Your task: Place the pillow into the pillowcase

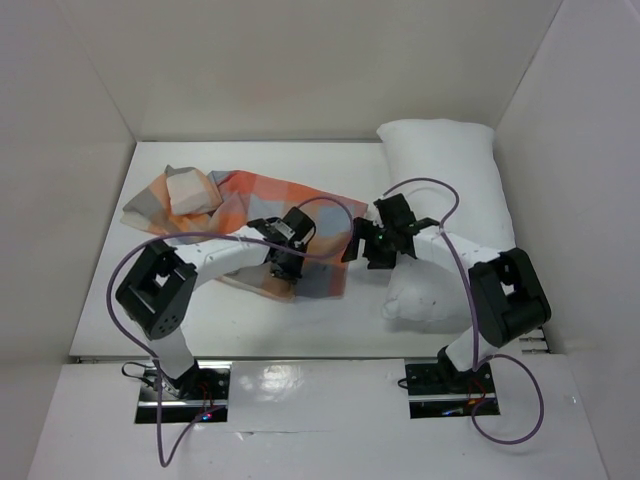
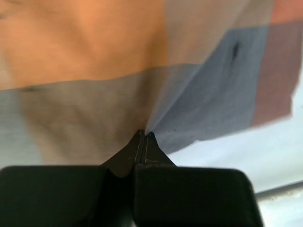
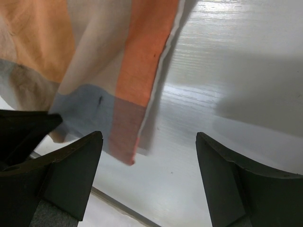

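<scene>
Two grippers: left gripper (image 2: 143, 136) clenched on the thin, limp pillowcase (image 2: 94, 56); right gripper (image 3: 147, 138) released, should take the nearby edge.

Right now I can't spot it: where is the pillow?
Top view: the pillow lies along the right side of the table, with the pillowcase to its left.

No writing, label, brand or number can be read on the pillowcase (image 1: 250, 200), the pillow (image 1: 440, 150) or the white surface (image 1: 300, 320).
</scene>
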You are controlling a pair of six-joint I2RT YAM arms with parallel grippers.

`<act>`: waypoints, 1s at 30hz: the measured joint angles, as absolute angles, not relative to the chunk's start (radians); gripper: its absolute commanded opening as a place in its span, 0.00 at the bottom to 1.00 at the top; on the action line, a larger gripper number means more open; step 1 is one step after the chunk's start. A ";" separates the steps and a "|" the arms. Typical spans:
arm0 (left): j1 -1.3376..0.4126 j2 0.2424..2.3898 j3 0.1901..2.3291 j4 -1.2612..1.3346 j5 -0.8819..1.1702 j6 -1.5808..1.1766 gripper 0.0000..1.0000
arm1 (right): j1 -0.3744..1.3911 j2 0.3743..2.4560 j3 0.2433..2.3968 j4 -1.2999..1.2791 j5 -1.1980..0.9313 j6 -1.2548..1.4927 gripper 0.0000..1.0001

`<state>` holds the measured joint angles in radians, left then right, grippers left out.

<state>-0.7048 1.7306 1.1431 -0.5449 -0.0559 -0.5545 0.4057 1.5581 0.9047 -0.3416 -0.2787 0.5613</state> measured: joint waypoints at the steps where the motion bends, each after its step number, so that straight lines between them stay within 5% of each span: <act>1: -0.695 1.731 1.149 -0.556 -0.068 -0.554 0.00 | 0.406 1.558 0.902 -0.332 -0.282 0.564 0.87; 5: -0.604 1.689 1.211 -0.604 -0.088 -0.546 0.00 | 0.406 1.559 0.870 -0.279 -0.331 0.578 0.85; 8: -0.499 1.619 1.272 -0.616 -0.073 -0.527 0.00 | 0.406 1.563 0.858 -0.245 -0.366 0.593 0.73; 22: -0.261 1.557 1.444 -0.675 0.048 -0.422 0.00 | 0.432 1.681 1.000 -0.085 -0.385 0.642 0.67; 25: -0.257 1.558 1.444 -0.683 0.071 -0.418 0.00 | 0.433 1.729 1.036 -0.046 -0.396 0.661 0.67; 30: -0.257 1.571 1.458 -0.704 0.101 -0.399 0.00 | 0.449 1.776 1.103 0.017 -0.448 0.677 0.82</act>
<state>-0.2573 1.5711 1.4578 -0.7036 0.1009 -0.3988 0.4492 1.7763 1.1030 0.0166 -0.4477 0.6765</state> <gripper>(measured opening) 0.020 0.796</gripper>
